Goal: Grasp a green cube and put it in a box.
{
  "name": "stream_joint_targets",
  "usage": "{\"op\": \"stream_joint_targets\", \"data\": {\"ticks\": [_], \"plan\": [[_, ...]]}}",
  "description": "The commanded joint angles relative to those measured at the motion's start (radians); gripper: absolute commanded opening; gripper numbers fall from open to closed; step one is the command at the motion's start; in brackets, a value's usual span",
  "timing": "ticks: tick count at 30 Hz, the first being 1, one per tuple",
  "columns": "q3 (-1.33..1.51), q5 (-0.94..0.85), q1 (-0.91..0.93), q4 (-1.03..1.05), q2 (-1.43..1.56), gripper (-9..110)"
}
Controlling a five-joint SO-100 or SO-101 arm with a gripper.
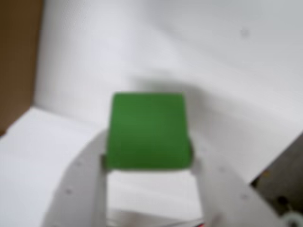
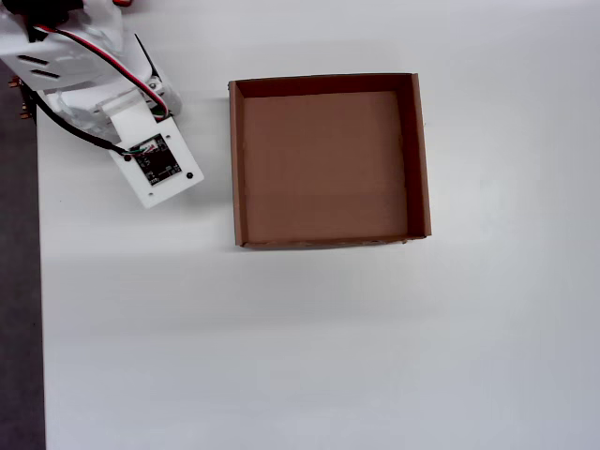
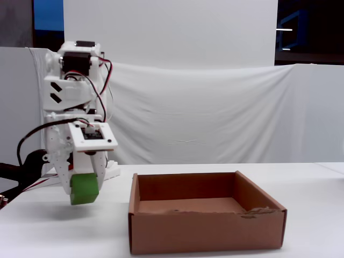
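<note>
The green cube fills the middle of the wrist view, pinched between my two white fingers, so my gripper is shut on it. In the fixed view the cube hangs a little above the table, left of the brown cardboard box, with the gripper pointing down. From overhead the arm's wrist board hides the cube; it sits left of the box, whose bottom is bare. A brown strip of the box shows at the wrist view's left edge.
The white table spreads wide in front of and to the right of the box. Its left edge meets dark floor. A white cloth backdrop stands behind the table. The arm's base occupies the top left corner.
</note>
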Motion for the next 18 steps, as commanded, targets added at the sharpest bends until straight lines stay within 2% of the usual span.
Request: {"op": "stream_joint_targets", "data": {"ticks": [1, 18], "plan": [[-0.092, 0.006, -0.017, 0.032, 0.041, 16], [-0.314, 0.071, -0.225, 0.201, 0.103, 16]]}}
